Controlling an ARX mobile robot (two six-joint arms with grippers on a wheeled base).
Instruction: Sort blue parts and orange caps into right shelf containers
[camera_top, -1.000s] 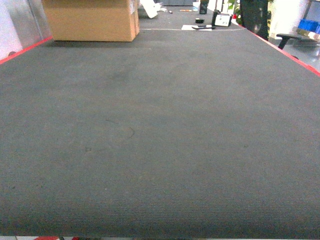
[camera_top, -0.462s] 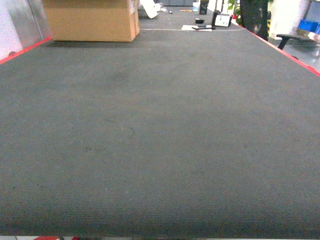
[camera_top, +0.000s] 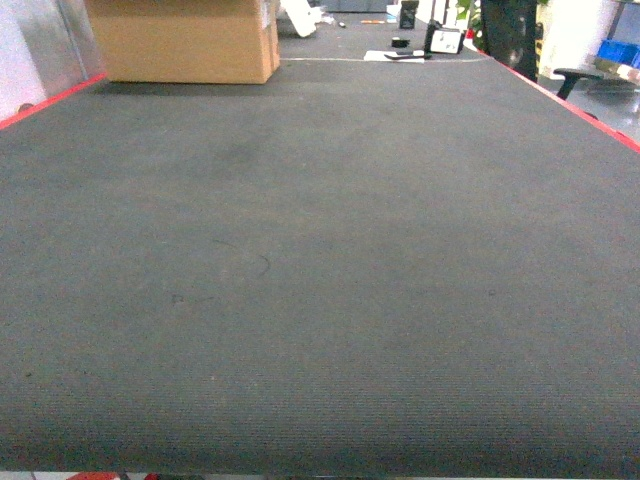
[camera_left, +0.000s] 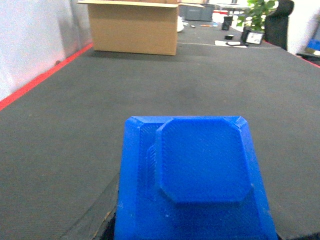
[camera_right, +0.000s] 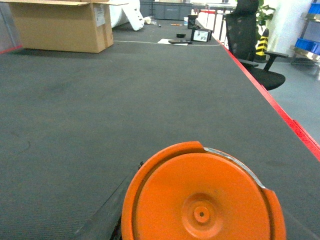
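Dark grey ribbed matting covers the surface (camera_top: 320, 260), which is edged with red strips on both sides. At its far left corner a brown cardboard box (camera_top: 185, 40) is set, and small dark items and a white sheet (camera_top: 410, 54) are seen at the far end, too small to be identified. A black office chair (camera_right: 252, 47) is visible beyond the right edge.

In the left wrist view, 1 blue part (camera_left: 195, 180) fills the lower middle of the picture: a bright blue block with a raised, octagon-like panel on its upper face, seen close to the camera above the matting. In the right wrist view, 1 orange cap (camera_right: 202, 197) fills the lower middle, its round face with a small central dimple turned toward the camera.

Neither arm is seen in the head view. The jaws of both grippers hold these objects.
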